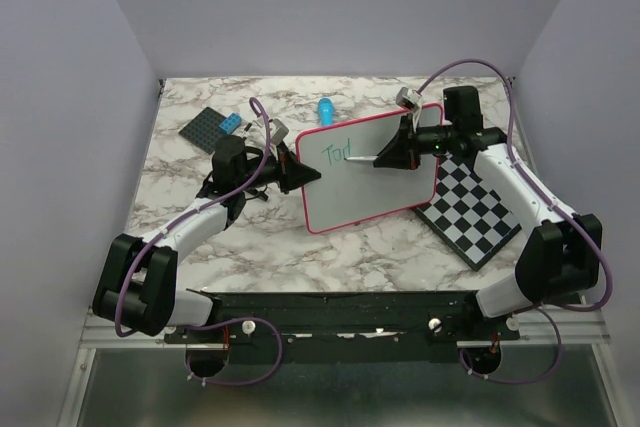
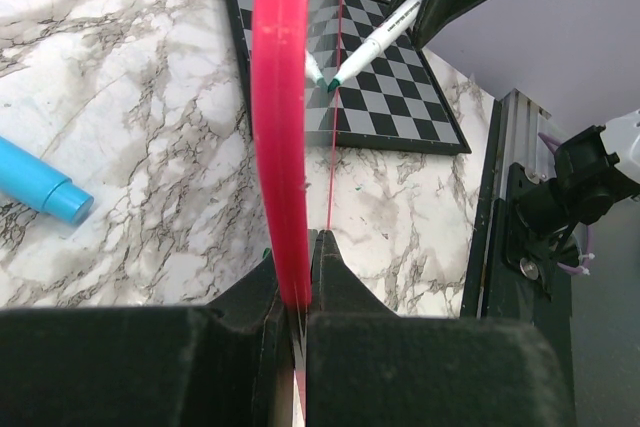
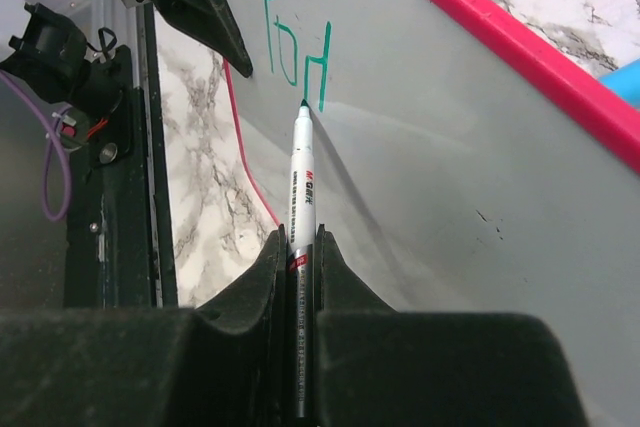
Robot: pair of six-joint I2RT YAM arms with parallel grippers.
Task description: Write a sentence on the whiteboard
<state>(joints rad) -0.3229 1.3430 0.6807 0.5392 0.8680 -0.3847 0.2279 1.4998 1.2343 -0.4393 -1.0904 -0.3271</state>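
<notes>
pink-rimmed white whiteboard (image 1: pixel 372 172), green lettering (image 1: pixel 336 153), black-and-white checkered board (image 1: pixel 478 215), grey-veined marble table (image 1: pixel 250 247)

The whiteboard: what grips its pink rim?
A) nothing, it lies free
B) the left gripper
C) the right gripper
B: in the left wrist view the left gripper is shut on the rim of the whiteboard; the right gripper holds the marker.

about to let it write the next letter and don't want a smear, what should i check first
1. left fingers clamped on the whiteboard rim: ok
2. right fingers gripping the marker: ok
3. marker uncapped, tip at the board on the last letter: ok
4. green letters legible, roughly "Tod": ok
5. blank board left for more words: ok
6. board steady under pen pressure: cannot tell
</notes>
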